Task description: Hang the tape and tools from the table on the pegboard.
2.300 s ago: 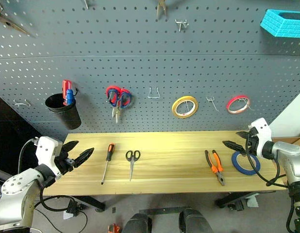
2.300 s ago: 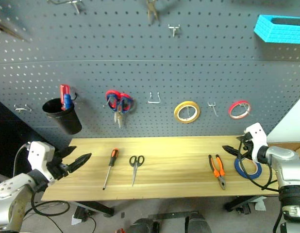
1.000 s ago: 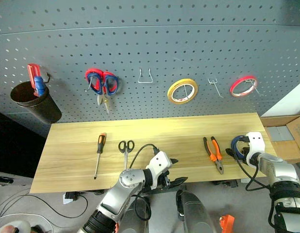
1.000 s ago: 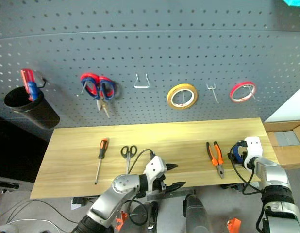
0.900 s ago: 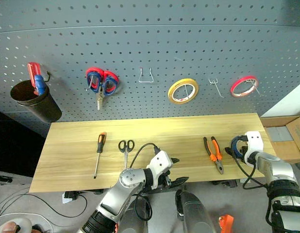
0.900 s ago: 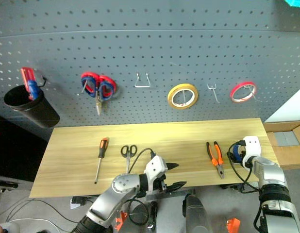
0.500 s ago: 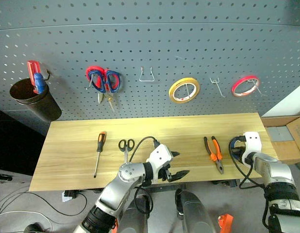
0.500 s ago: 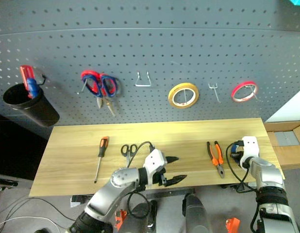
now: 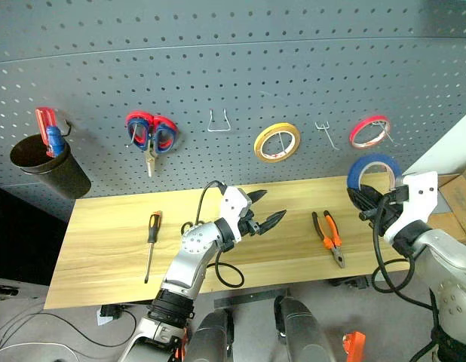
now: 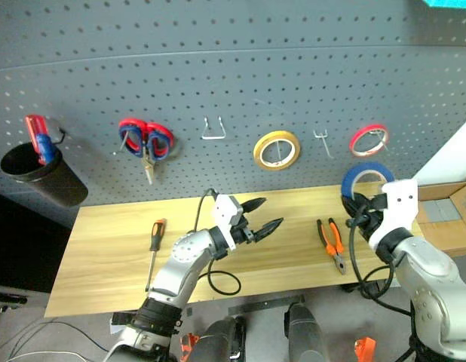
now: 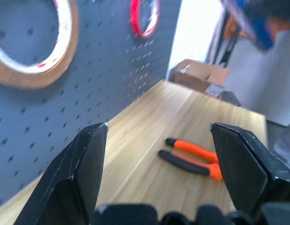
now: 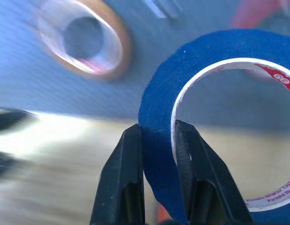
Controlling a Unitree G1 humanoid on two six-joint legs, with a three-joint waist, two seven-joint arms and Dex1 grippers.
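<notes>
The right gripper (image 12: 156, 140) pinches the blue tape (image 9: 373, 170) by its thin wall at right; it may twist, missing the small hook (image 9: 324, 134). The left gripper (image 9: 265, 210) gapes wide, empty.

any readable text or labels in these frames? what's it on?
"Brand Tape": partly legible red print on the white inner core of the blue tape, held in the right gripper; the words before it are too blurred to read.
Red mark at the core's upper edge: unreadable.
No readable text on the pegboard or the pliers.
</notes>
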